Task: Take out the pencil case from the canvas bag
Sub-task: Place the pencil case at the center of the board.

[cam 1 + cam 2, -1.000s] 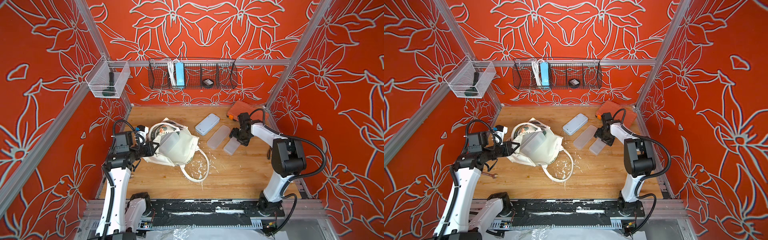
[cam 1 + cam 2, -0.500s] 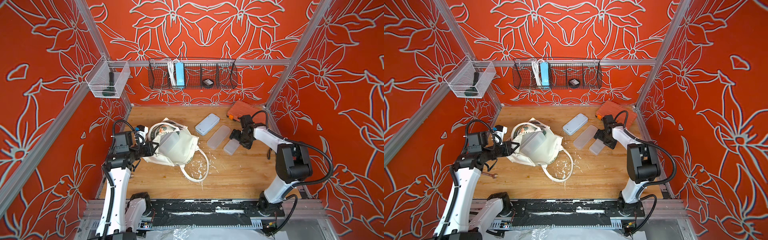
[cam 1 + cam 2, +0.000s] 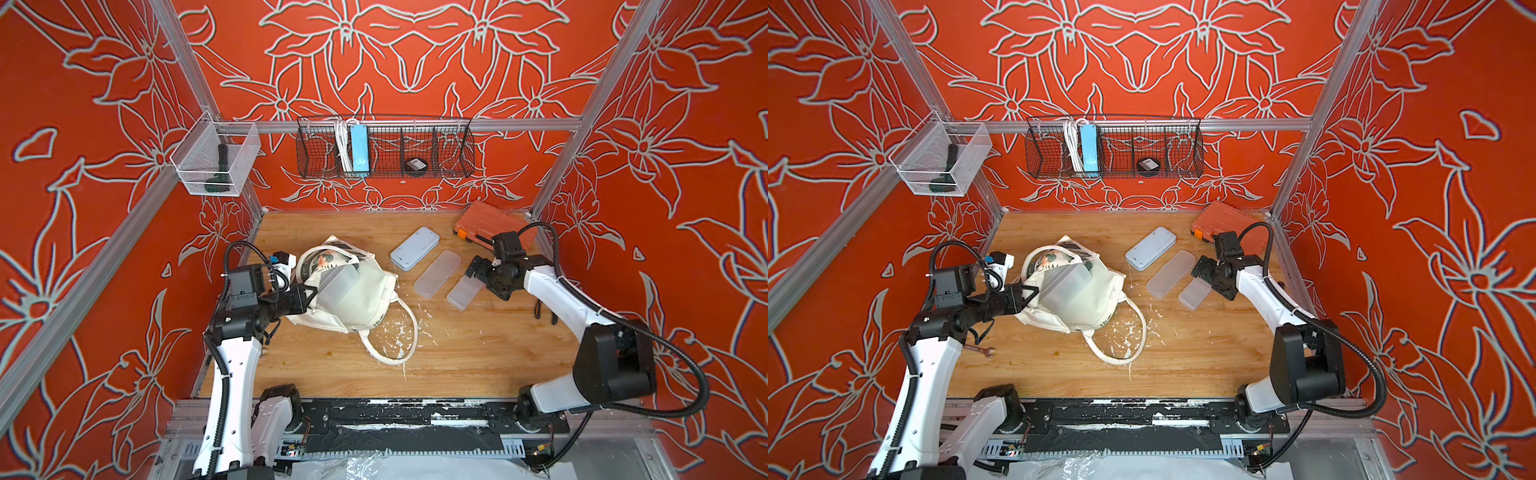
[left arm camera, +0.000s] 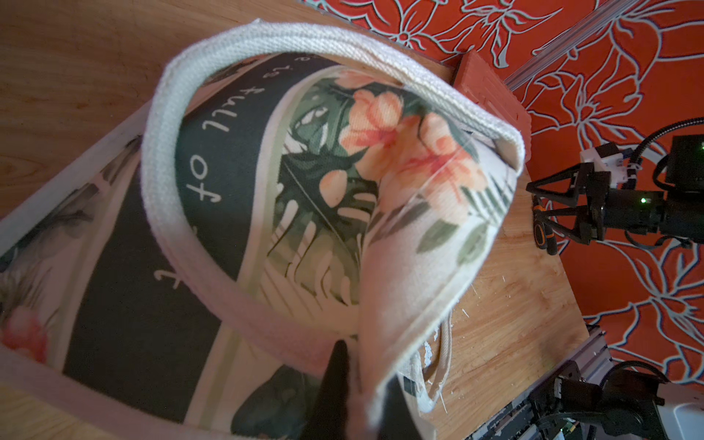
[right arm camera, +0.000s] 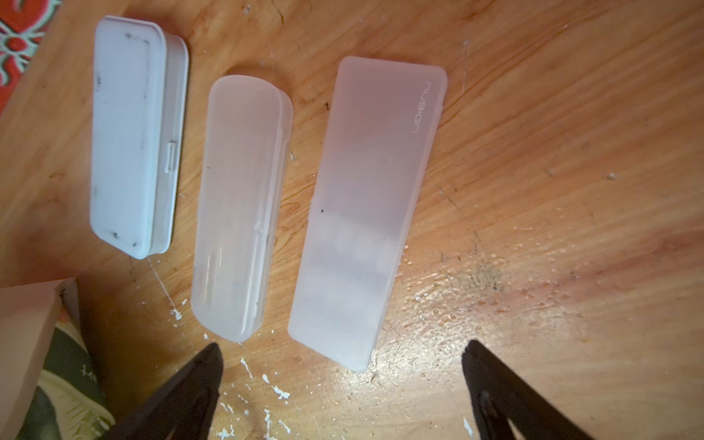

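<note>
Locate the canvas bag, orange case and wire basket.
canvas bag [image 3: 370, 301]: in a top view, cream side.
orange case [image 3: 490, 222]: in a top view, lid.
wire basket [image 3: 453, 154]: in a top view, front mesh.

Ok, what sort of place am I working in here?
Looks like a purpose-built robot test cell, not a real room: a wooden tabletop boxed in by orange floral panels on aluminium framing, with a wire basket hung at the back.
</note>
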